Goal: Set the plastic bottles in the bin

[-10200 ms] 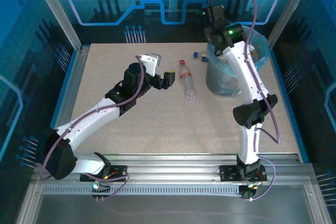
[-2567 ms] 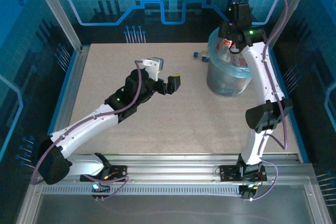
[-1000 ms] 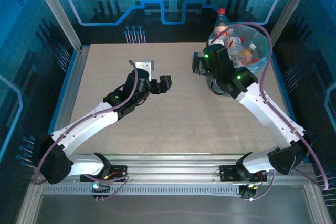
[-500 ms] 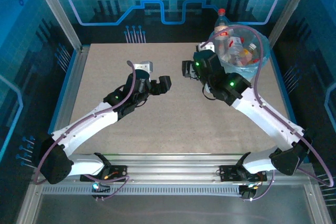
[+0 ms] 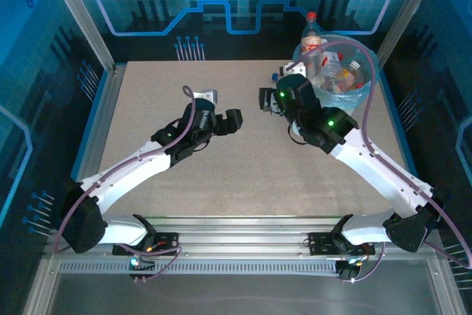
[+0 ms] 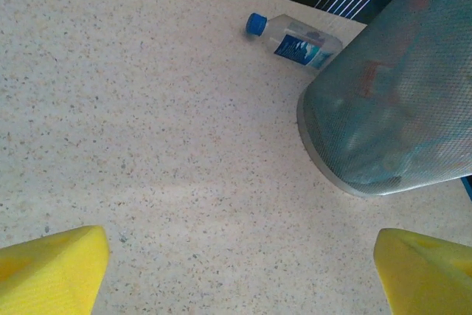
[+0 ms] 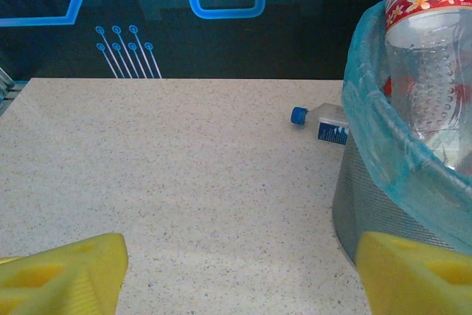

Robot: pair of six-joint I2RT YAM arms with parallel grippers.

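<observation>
One blue-capped bottle [image 6: 295, 37] is lying half hidden behind the bin [image 6: 391, 108]. The bottles [image 5: 335, 71] inside are overlapping, so their number is unclear. The left gripper [image 6: 236, 271] and the right gripper [image 7: 240, 271] are gaping, empty.

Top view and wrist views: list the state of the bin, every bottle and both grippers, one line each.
Bin: upright, lined with a blue bag, bottles inside.
Red-labelled bottle: in the bin, standing up above the rim.
Blue-capped bottle: capped, lying on its side on the table beside the bin.
Left gripper: open, empty.
Right gripper: open, empty.
</observation>
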